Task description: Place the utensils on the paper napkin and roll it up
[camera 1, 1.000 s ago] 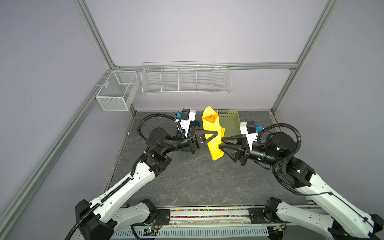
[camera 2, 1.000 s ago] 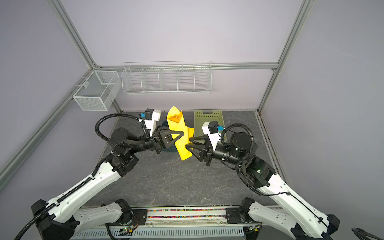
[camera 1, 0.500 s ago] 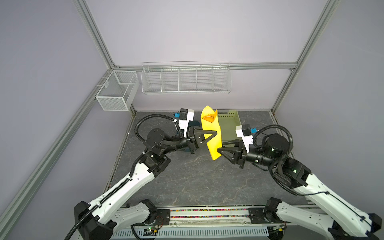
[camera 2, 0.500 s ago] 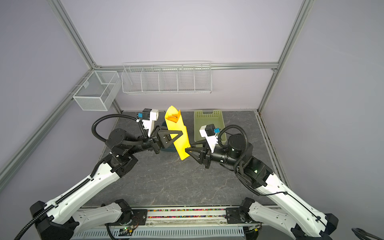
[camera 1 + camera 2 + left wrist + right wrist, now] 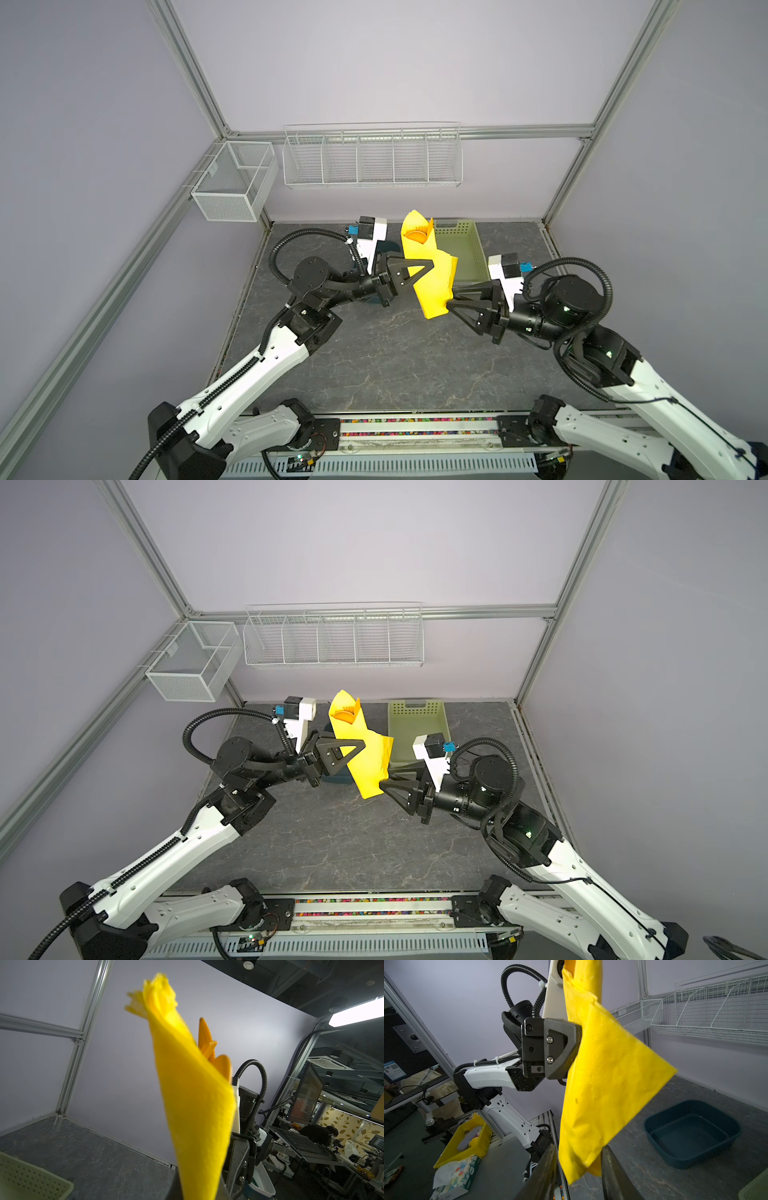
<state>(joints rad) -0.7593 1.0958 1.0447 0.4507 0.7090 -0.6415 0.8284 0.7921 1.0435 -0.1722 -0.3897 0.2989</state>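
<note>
1 napkin, wrapped round 3 utensils, is held in the air just beside the basket, clear of the table. Its long axis is roughly upright. 1 knife, 1 fork and 1 spoon poke out of its top.

Of the 2 grippers, the left gripper is clamped on the roll's middle, reaching in from the side away from the basket. The right gripper sits in front of the basket, its jaws apart on either side of the roll's lower end. Whether they press the paper cannot be told.

1 loose flap fans out toward the basket, on the right gripper's side. That arm is nearer both flap and lower end, so tucking the flap in likely falls to it.

1 tub lies on the table, across the roll from the basket.
</note>
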